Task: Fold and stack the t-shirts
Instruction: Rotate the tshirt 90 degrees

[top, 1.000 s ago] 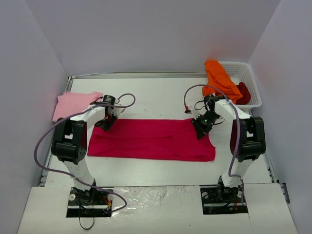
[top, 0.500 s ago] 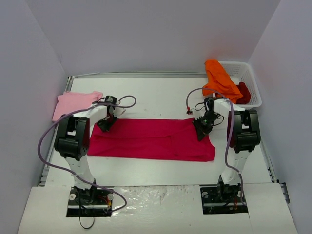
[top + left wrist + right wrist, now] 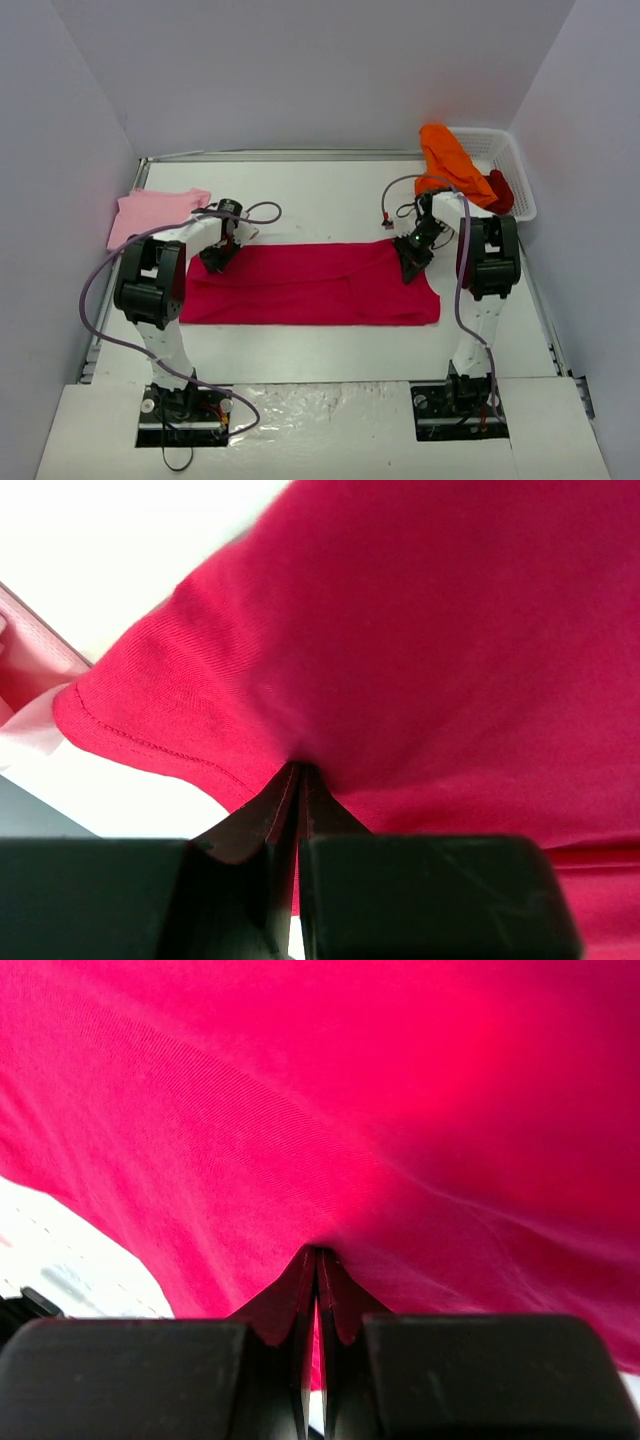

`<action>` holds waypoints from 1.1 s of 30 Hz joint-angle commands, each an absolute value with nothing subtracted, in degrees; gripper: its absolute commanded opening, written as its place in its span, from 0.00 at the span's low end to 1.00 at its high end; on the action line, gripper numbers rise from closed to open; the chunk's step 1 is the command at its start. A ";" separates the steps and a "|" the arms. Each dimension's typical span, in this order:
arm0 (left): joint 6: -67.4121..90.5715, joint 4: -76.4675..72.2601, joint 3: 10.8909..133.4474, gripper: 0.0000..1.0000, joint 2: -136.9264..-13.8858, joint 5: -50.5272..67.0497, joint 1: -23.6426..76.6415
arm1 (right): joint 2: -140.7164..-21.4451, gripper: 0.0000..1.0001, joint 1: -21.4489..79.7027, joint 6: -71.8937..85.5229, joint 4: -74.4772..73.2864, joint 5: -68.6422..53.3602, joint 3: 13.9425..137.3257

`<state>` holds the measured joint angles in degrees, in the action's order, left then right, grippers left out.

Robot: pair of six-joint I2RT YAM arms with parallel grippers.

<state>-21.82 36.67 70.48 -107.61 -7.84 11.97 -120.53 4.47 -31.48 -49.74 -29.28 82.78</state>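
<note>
Mid-table: crimson shirt [image 3: 310,285] lies flat as a long strip with a straight near edge. Bare table [image 3: 320,195] shows beyond its far edge and in front. The pink shirt [image 3: 150,213] is far left by the wall. The orange shirt [image 3: 450,160] drapes over the basket [image 3: 515,165] rim, with the dark red shirt [image 3: 500,190] inside. The left gripper [image 3: 214,258] has its jaws pressed together on the strip's far-left corner; the right gripper [image 3: 410,262] pinches the far-right corner likewise.

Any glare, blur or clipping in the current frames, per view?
Top external: even soft light, mild glare on the glossy sheet at the near edge. Left wrist: table blown out white; crimson t-shirt soft, hem stitching sharper. Right wrist: the shirt oversaturated and blurred toward the top, weave readable at left; right tool dark, little detail.
</note>
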 commanded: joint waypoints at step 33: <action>-19.16 49.04 66.62 0.02 -106.96 -1.76 26.63 | -155.39 0.00 8.17 -24.70 -42.63 -23.73 145.28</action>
